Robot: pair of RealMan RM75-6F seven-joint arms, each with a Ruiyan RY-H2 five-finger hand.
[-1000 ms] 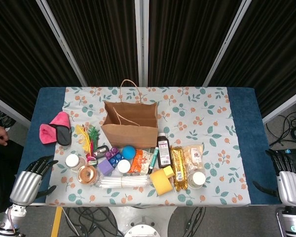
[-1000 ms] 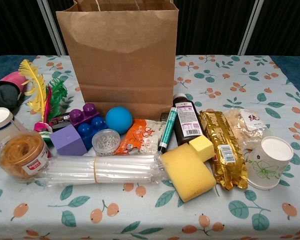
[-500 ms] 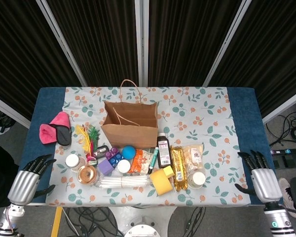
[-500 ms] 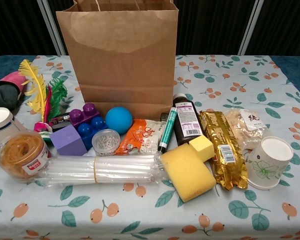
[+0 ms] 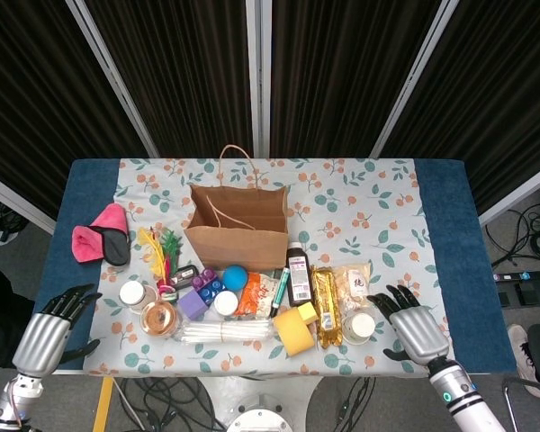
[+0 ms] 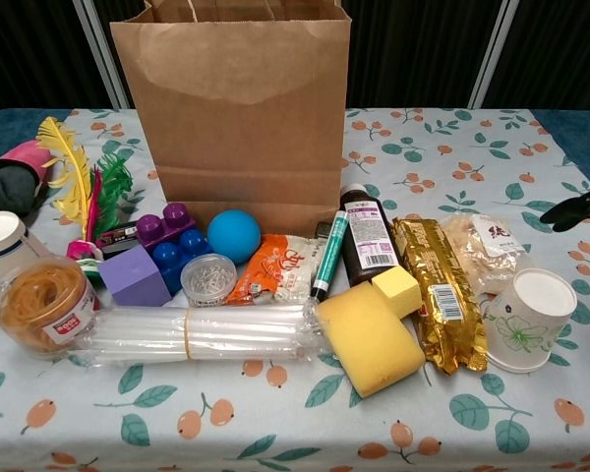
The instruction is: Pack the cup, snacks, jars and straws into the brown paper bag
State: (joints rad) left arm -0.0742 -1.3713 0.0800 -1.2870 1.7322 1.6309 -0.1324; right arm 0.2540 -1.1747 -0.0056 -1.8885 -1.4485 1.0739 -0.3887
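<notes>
The brown paper bag (image 5: 238,225) (image 6: 236,108) stands upright and open-topped at mid-table. In front of it lie the straw bundle (image 5: 225,333) (image 6: 202,334), a gold snack pack (image 5: 326,293) (image 6: 435,290), a clear snack bag (image 5: 354,283), an orange packet (image 5: 249,293), a rubber-band jar (image 5: 159,317) (image 6: 41,303), a white-lidded jar (image 5: 132,293) and a small clip jar (image 5: 226,303). The paper cup (image 5: 358,326) (image 6: 526,320) stands upside down at the front right. My right hand (image 5: 414,328) (image 6: 580,208) hovers just right of the cup, fingers spread, holding nothing. My left hand (image 5: 47,337) hangs off the front-left corner, fingers apart.
A yellow sponge (image 5: 297,329), dark bottle (image 5: 298,274), green marker (image 5: 279,290), blue ball (image 5: 235,276), purple and blue blocks (image 5: 201,295) and feathers (image 5: 159,247) crowd the task items. A pink and black cloth (image 5: 102,234) lies at the far left.
My right hand has swept in from beyond the table's right edge to just beside the cup, and its fingertips now show in the chest view. The left hand has barely shifted.
</notes>
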